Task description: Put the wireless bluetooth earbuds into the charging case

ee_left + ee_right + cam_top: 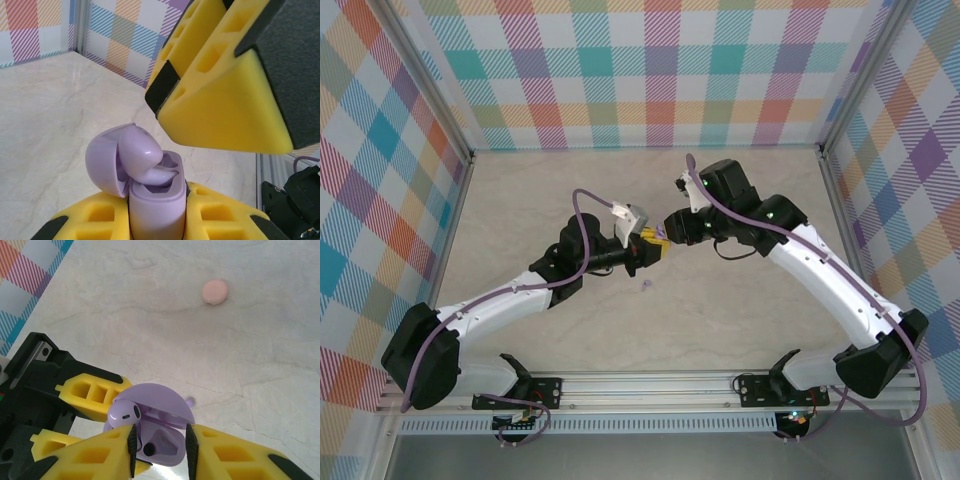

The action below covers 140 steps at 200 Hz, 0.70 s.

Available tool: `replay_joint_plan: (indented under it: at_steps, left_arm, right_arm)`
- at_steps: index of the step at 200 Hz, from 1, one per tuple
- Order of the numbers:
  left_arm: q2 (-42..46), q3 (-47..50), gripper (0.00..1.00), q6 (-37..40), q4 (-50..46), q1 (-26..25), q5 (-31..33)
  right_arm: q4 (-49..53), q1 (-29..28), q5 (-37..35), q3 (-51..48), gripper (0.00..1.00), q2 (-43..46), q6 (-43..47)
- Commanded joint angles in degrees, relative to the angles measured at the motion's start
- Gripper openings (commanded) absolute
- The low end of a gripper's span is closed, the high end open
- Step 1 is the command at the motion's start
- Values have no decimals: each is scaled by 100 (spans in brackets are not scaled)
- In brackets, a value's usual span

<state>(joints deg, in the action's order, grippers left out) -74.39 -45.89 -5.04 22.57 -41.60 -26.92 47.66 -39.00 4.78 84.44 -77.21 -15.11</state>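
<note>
Left gripper (642, 248) had the case (155, 212) clamped mid-table, with the right gripper (160, 442) tight up against it!

Left fingers were shut on the lilac case, held up off the table (750, 330). Its lid (102, 162) was flipped open, one bud (144, 157) lay askew on top, and the socket beside it was empty. The right fingers hovered just over the open case, narrowly parted, the empty socket visible in the gap and nothing pinched between them. Below the grippers, a loose bud (647, 287) lay on the marble. A pink disc (215, 292) sat well apart, beyond the case in the right wrist view.
</note>
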Motion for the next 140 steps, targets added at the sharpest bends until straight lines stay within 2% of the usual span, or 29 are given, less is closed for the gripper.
replay_joint_plan:
  at_steps: [1,49,73,140]
  left_arm:
    - [135,-104,5,82,126,-102,54]
    - [65,-173,4,127,-6,-102,-41]
    - [56,-192,4,118,17,-98,-106]
    - [74,-213,4,135,2,-103,-200]
  right_arm:
    - [61,-37,-108,55,33,142,61]
    - [-278,-36,669,45,40,183,-2]
    - [-261,-37,641,122,44,13,-103]
    - [-99,-33,582,300,44,-298,-129]
